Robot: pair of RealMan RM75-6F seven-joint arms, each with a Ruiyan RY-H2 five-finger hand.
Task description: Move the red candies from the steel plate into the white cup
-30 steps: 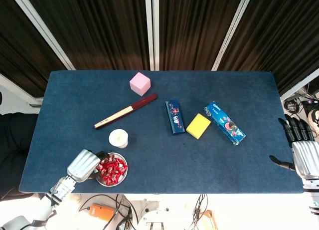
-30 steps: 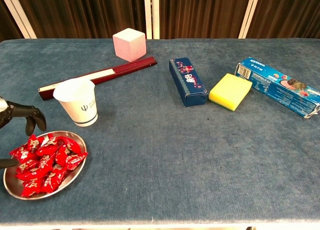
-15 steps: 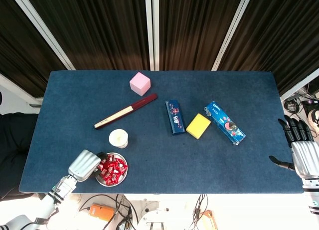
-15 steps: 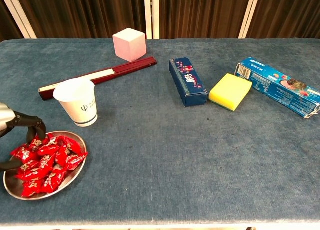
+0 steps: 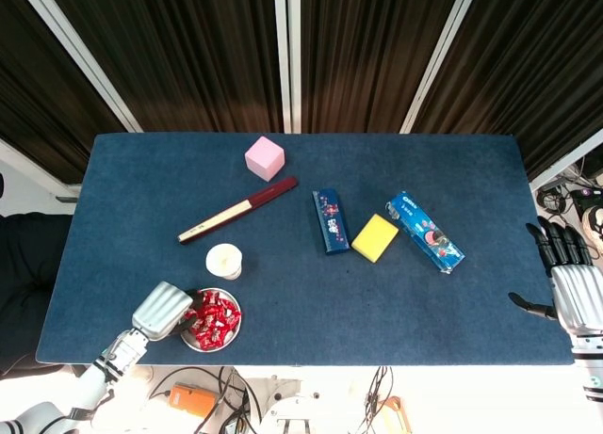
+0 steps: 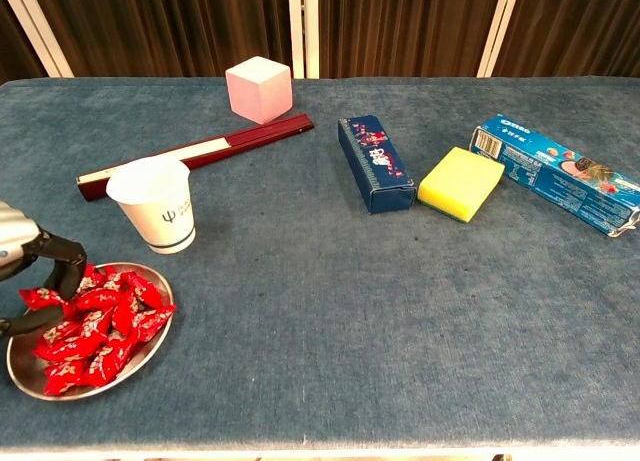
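- Left robot hand (image 6: 30, 266) down at the left edge of the round steel plate (image 6: 150, 346), dark fingers (image 6: 68, 264) curled into the pile of red wrapped candies (image 6: 95, 321); whether a candy is already pinched between thumb and finger, impossible to tell from either view.
- Right robot hand (image 5: 570, 283) held up beside the far right edge of the blue desk (image 6: 330, 311), fingers apart, holding nothing.
- Red candies all on the plate at the near left corner; white paper cup (image 6: 155, 203) upright just behind the plate, near but not touching.
- Advice for this step: close on one candy only, best by its twisted wrapper end; pinch gently, because the wrappers look slippery and crinkly.
- Lift straight up before going toward the cup, so that no neighbouring candy is dragged over the shallow rim.
- Release only when directly above the cup mouth; the cup looks light and probably tips if bumped from the side.
- Readable writing: a small dark emblem on the cup, no letters clear.
- Long light-blue biscuit packet (image 6: 555, 171) with print resembling an Oreo label; not sharp enough for certainty.
- Dark blue box (image 6: 375, 163) with red pattern; text too small to read.
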